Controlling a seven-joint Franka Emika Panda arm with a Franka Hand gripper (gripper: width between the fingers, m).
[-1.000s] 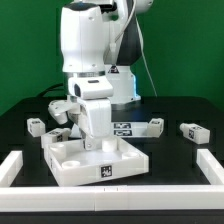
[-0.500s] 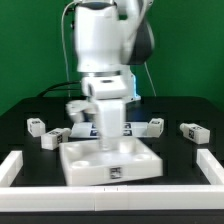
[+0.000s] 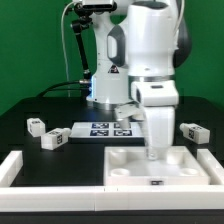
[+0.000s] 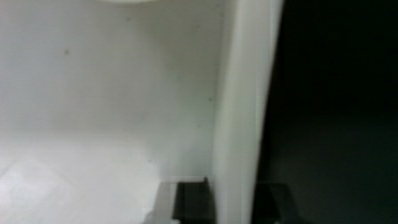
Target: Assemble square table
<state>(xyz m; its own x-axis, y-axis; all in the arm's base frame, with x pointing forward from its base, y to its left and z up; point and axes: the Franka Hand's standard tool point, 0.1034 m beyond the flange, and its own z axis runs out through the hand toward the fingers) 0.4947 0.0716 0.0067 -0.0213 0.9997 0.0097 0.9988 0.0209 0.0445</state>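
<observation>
The square table top (image 3: 130,170) lies with its hollow underside up at the front of the exterior view's right, a tag on its front face. My gripper (image 3: 155,150) is shut on its far rim wall. In the wrist view the white rim wall (image 4: 246,100) runs between my two dark fingers (image 4: 192,202), and the gripper (image 4: 235,202) closes on it. Two small white legs (image 3: 37,126) (image 3: 52,140) lie at the exterior view's left, and another leg (image 3: 192,131) lies at the right. A fourth leg is hidden.
The marker board (image 3: 100,129) lies behind the table top, near the arm's base. Long low white rails (image 3: 45,186) border the front and both sides (image 3: 214,160) of the black table. A green wall stands behind.
My gripper has slid the table top toward the exterior view's right, from the front middle to near the right rail. The legs have not moved.
</observation>
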